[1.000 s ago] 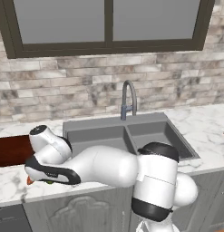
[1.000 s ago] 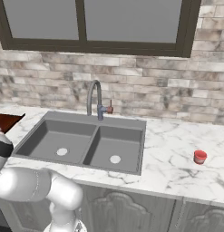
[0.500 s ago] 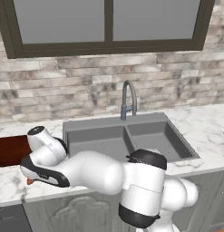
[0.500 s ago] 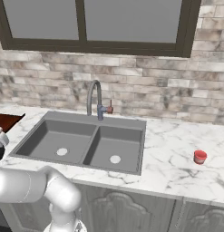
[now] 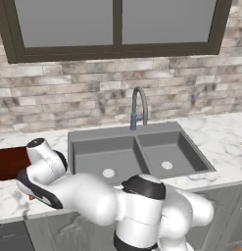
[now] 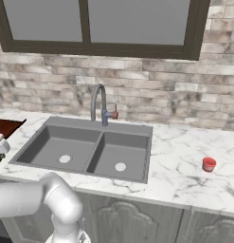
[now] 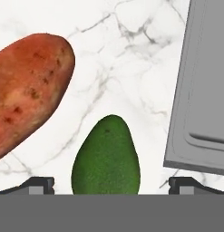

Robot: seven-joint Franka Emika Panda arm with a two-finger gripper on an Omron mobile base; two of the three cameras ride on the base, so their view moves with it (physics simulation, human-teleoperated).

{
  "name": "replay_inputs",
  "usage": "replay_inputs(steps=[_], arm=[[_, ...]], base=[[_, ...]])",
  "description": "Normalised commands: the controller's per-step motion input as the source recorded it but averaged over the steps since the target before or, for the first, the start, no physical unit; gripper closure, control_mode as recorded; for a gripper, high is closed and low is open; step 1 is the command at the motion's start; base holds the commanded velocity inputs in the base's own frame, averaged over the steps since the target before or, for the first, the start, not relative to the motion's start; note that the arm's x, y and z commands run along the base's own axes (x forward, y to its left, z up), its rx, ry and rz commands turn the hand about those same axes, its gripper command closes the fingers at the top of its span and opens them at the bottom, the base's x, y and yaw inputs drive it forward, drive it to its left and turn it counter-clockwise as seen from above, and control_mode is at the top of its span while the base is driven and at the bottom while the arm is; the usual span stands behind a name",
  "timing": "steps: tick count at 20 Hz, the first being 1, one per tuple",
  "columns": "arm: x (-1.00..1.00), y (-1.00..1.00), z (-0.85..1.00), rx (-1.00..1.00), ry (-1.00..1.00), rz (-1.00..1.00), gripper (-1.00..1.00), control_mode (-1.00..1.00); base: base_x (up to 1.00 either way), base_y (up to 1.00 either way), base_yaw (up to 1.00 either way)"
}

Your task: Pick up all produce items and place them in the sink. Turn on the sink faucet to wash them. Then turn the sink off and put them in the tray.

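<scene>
In the hand view a small dark-green fruit (image 7: 106, 156) lies on the marble counter, right between my open gripper (image 7: 111, 186) finger tips, one dark tip (image 7: 41, 185) on each side and neither touching it. An elongated orange-red vegetable (image 7: 27, 90) lies just left of it. The grey rim of the sink (image 7: 204, 90) is at the right. From the left base camera my arm bends low over the counter left of the sink (image 5: 137, 152), beside the reddish-brown tray (image 5: 7, 162). The faucet (image 5: 138, 105) stands behind the basins with no water running.
A small red cup (image 6: 209, 164) stands on the counter far right of the sink (image 6: 85, 149). The tray's corner (image 6: 4, 127) shows at the left edge, and the faucet (image 6: 100, 102) rises against the brick wall under a window.
The arm has swung further left and lower over the counter beside the sink. The jaws have stayed open.
</scene>
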Motion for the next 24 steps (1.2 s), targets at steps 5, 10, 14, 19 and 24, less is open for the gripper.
replay_inputs(steps=[5, 10, 14, 19, 24], arm=[[0.01, 0.00, -0.18, 0.01, 0.00, 0.00, -1.00, -1.00], [0.00, 0.00, -0.15, 0.01, 0.00, 0.00, -1.00, -1.00], [0.00, 0.00, -0.19, 0.00, 0.01, 0.00, 1.00, -1.00], [0.00, 0.00, -0.05, 0.00, 0.00, 0.00, 1.00, -1.00], [0.00, -0.34, 0.28, 0.03, -0.09, 0.05, 1.00, -1.00]], base=[[0.00, 0.00, 0.00], [0.00, 0.00, 0.00], [0.00, 0.00, 0.00], [0.00, 0.00, 0.00], [0.00, 0.00, 0.00]])
